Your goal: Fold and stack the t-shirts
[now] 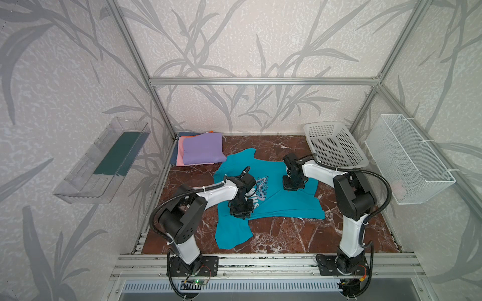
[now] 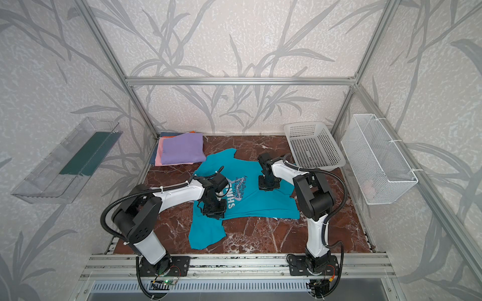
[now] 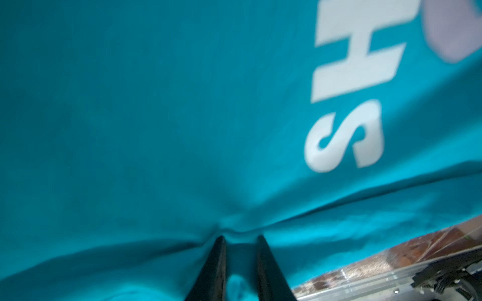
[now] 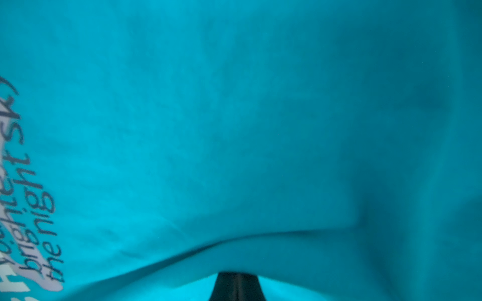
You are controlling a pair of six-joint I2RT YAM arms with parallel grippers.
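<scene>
A teal t-shirt (image 1: 284, 200) (image 2: 260, 206) with white "SHINE" print lies spread on the marble table (image 1: 287, 239), one sleeve toward the front edge. My left gripper (image 1: 241, 212) (image 3: 241, 238) points down on its left part beside the print. Its narrow-set fingers stand part open at the teal cloth, and creases run out from the tips. My right gripper (image 1: 293, 185) (image 4: 237, 273) stands on the shirt's right part, fingers together under a raised fold. A stack of folded t-shirts sits at the back left: lilac (image 1: 203, 148) on top, then pink (image 1: 180, 156), with dark-blue (image 1: 173, 156) and orange (image 2: 192, 131) edges showing.
A white perforated basket (image 1: 336, 146) stands at the back right corner, close behind the right arm. A wire basket (image 1: 412, 159) hangs on the right wall and a clear tray (image 1: 101, 161) on the left wall. Bare marble shows along the front.
</scene>
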